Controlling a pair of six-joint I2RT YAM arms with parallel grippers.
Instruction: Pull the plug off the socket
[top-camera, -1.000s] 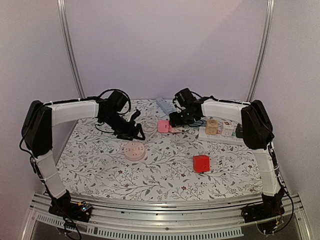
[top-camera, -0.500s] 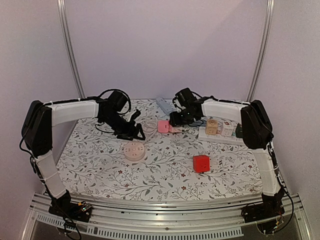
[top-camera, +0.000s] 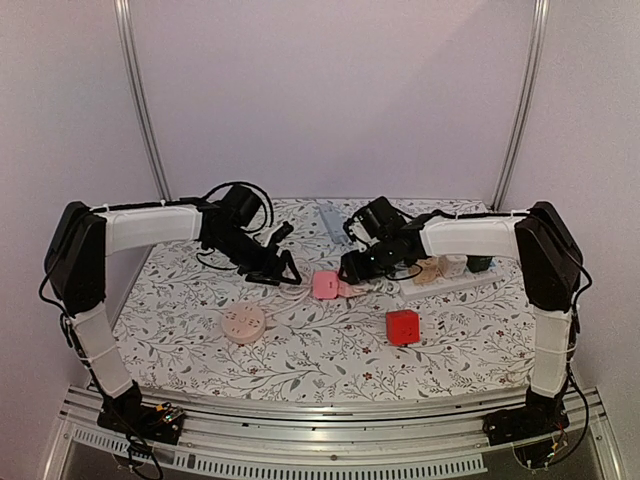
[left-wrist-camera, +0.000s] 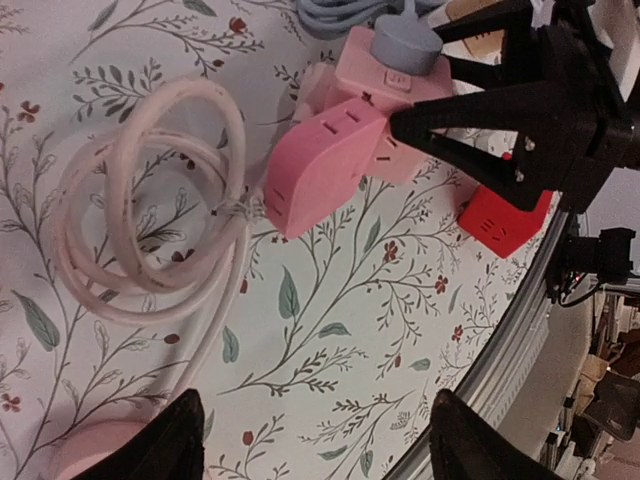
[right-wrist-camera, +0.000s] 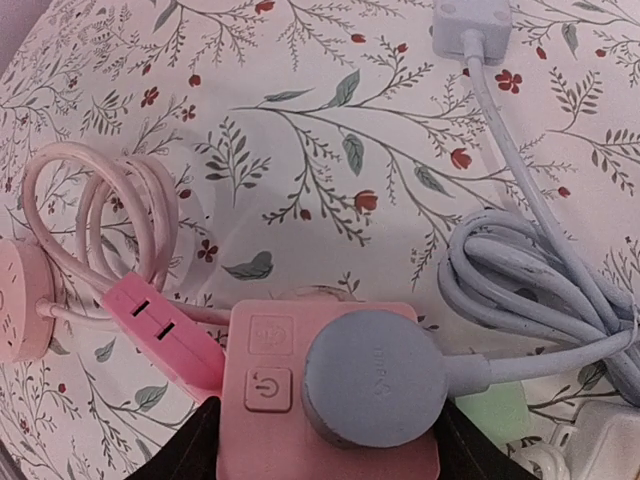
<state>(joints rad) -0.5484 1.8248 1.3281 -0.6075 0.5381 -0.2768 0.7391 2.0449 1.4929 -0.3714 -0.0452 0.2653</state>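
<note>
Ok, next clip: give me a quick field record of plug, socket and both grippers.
socket: pink, face up
plug: grey, round, seated in socket
right gripper: straddles socket, grip unclear
left gripper: open, empty, near coiled cable
status: plug not yet out

The socket block (right-wrist-camera: 262, 445) is pink, its plug (right-wrist-camera: 372, 378) and cable (right-wrist-camera: 540, 290) grey-blue, the cube socket (top-camera: 402, 326) red, and the white tabletop (top-camera: 330, 355) is printed with green leaves and small red flowers.
</note>
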